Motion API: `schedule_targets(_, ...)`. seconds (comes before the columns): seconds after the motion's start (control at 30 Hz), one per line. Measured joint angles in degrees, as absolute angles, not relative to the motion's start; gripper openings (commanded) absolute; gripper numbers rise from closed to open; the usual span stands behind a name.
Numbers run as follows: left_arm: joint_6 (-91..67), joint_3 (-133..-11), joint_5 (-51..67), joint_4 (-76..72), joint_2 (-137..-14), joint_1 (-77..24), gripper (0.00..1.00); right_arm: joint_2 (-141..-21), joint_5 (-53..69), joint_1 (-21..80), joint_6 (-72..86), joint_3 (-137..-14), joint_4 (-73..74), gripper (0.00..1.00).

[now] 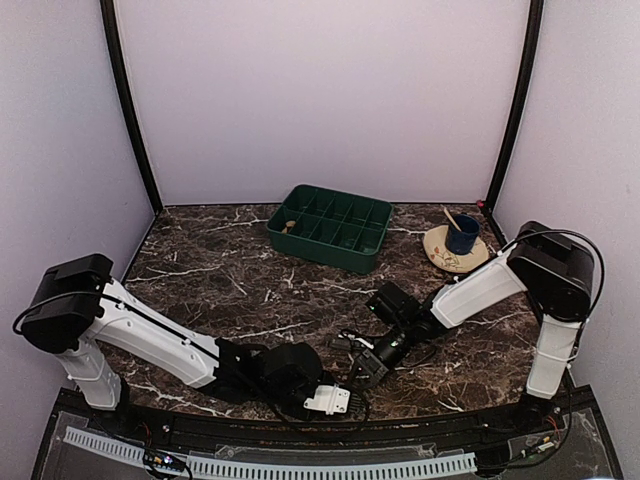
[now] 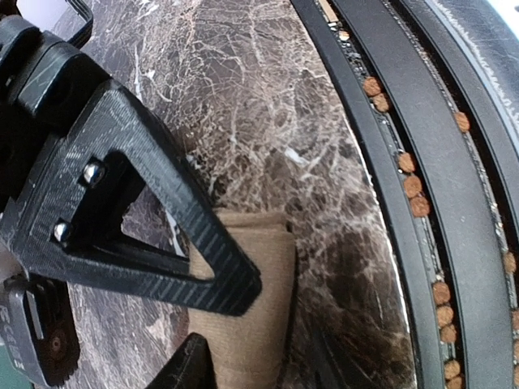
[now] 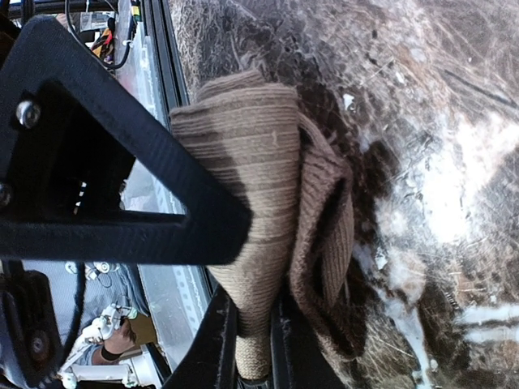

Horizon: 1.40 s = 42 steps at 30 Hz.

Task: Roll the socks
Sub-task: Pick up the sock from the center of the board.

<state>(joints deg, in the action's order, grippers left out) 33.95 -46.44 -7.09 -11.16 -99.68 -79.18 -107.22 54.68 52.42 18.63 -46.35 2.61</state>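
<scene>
sock: tan sock bunched at the table's near edge, between both arms | left gripper: open around one end | right gripper: clamped on the folded bundle | tip: hold left end taut; wind tight; steer off the rail

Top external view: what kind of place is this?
Probably a robot test booth: plain pale walls enclose a marbled table, with the left arm and the right arm mounted at its near edge.
</scene>
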Motion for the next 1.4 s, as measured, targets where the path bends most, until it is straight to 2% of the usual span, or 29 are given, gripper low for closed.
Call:
schedule_targets(0.17, 34.98, -46.94, -8.67, -13.23, -101.56, -79.61, 0.44, -107.66, 55.44, 52.25, 18.76, -46.35, 2.59, 0.0)
schedule_targets(0.33, 35.66, -48.71, -9.91, -14.06, -103.53, -79.68, 0.34, -107.85, 56.01, 52.1, 18.76, -46.35, 2.68, 0.0)
schedule_targets(0.6, 35.77, -49.89, -10.61, -13.32, -104.73, -79.9, 0.25, -108.2, 57.36, 51.46, 18.76, -46.24, 3.7, 0.0)
schedule_targets(0.7, 35.68, -50.24, -10.76, -13.06, -105.03, -80.01, 0.15, -108.22, 57.74, 51.33, 18.76, -46.22, 4.03, 0.0)
schedule_targets(0.77, 35.68, -50.52, -10.79, -12.75, -105.23, -80.05, 0.03, -108.22, 58.08, 51.18, 18.79, -46.15, 4.4, 0.02)
schedule_targets(0.8, 35.83, -50.74, -10.79, -12.36, -105.32, -80.07, 0.0, -108.22, 58.19, 51.09, 18.79, -46.11, 4.54, 0.04)
schedule_targets(0.93, 35.51, -51.35, -10.81, -11.77, -105.65, -80.09, 0.0, -108.22, 58.57, 50.89, 18.9, -46.0, 4.86, 0.17)
schedule_targets(1.03, 35.51, -51.4, -10.81, -11.84, -105.73, -80.09, 0.0, -108.22, 58.74, 50.87, 18.98, -45.84, 4.8, 0.23)
schedule_targets(1.4, 33.82, -53.47, -8.67, -9.63, -106.3, -79.05, 0.0, -106.63, 57.98, 50.39, 19.18, -44.6, 4.78, 0.3)
